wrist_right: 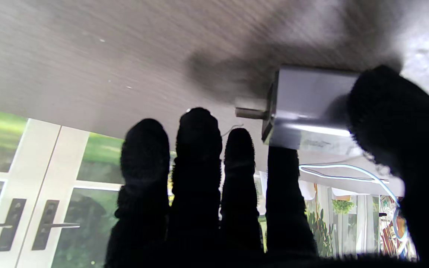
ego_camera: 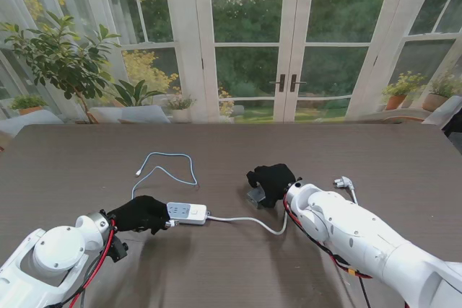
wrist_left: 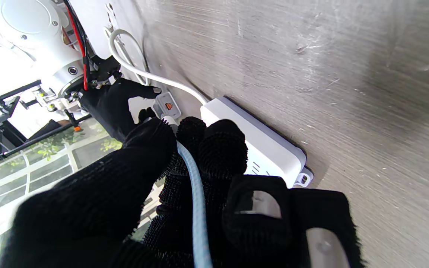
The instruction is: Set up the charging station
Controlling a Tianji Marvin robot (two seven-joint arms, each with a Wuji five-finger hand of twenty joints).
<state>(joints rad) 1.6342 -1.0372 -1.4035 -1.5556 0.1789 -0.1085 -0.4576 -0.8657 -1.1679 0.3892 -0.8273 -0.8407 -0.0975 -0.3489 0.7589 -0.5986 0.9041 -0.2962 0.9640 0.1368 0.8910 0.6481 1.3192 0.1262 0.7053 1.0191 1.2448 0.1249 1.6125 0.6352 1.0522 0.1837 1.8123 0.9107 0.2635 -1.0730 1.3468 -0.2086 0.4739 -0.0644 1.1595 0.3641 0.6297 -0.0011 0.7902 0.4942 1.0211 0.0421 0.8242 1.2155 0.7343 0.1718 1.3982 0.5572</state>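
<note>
A white power strip point(ego_camera: 186, 212) point(wrist_left: 259, 149) lies on the dark table point(ego_camera: 303, 149) in front of me. My left hand point(ego_camera: 141, 213) point(wrist_left: 184, 186) sits at its left end, shut on a light blue charging cable point(wrist_left: 196, 193) that runs between the fingers. The rest of the cable point(ego_camera: 167, 166) point(wrist_right: 348, 170) loops away from me over the table. My right hand point(ego_camera: 271, 181) point(wrist_right: 237, 193) hovers right of the strip. It pinches a small silvery grey charger block point(ego_camera: 255, 195) point(wrist_right: 307, 108) point(wrist_left: 167, 105) between thumb and index finger, its prongs pointing out sideways.
The strip's white cord point(ego_camera: 245, 221) curves right under my right forearm and ends in a plug point(ego_camera: 344, 182) lying on the table. Glass doors point(ego_camera: 285, 41) and potted plants point(ego_camera: 61, 55) stand beyond the table's far edge.
</note>
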